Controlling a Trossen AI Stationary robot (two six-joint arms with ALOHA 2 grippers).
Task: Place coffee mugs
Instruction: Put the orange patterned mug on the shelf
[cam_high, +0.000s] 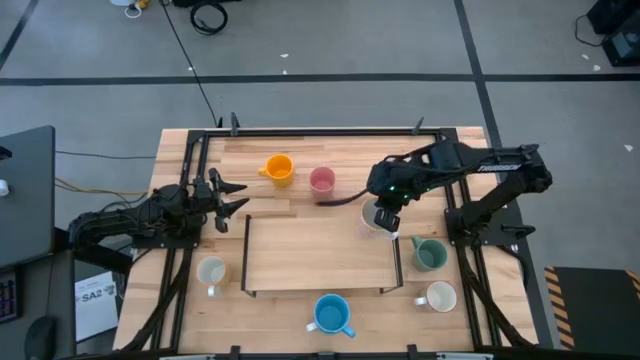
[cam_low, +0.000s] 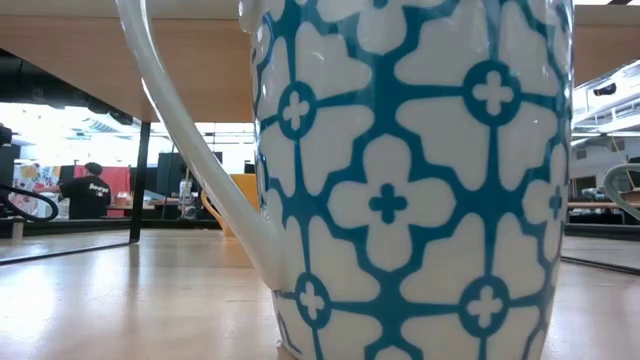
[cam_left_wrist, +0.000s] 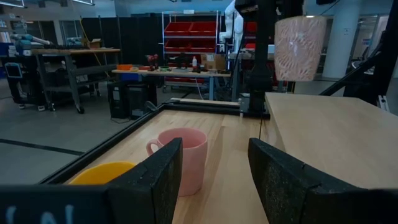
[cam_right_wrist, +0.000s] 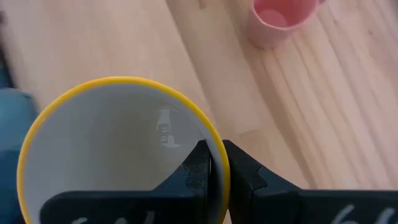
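My right gripper (cam_high: 386, 219) hangs over the right end of the raised wooden shelf (cam_high: 320, 255), shut on a cream mug with a yellow rim (cam_right_wrist: 118, 143). The left wrist view shows that mug (cam_left_wrist: 300, 46) in the air above the shelf. My left gripper (cam_high: 232, 195) is open at the shelf's left end, pointing at the pink mug (cam_left_wrist: 183, 158) and the orange mug (cam_left_wrist: 102, 173). On the table stand the orange mug (cam_high: 278, 168), pink mug (cam_high: 322, 180), blue mug (cam_high: 331, 314), green mug (cam_high: 430, 254) and two white mugs (cam_high: 211, 271) (cam_high: 440, 296). My right gripper (cam_right_wrist: 219, 163) pinches the cream mug's wall at the rim (cam_right_wrist: 217, 149), one finger (cam_right_wrist: 199, 168) inside the mug and the other outside. The fingers come from above, pointing down. The mug is lifted clear and hangs upright below them.
The shelf's black frame legs (cam_high: 246, 255) stand around the table's middle. The blue patterned mug (cam_low: 400, 180) fills the low view near the table's near edge. Bare wood lies on the shelf top (cam_left_wrist: 329, 137) and between the mugs.
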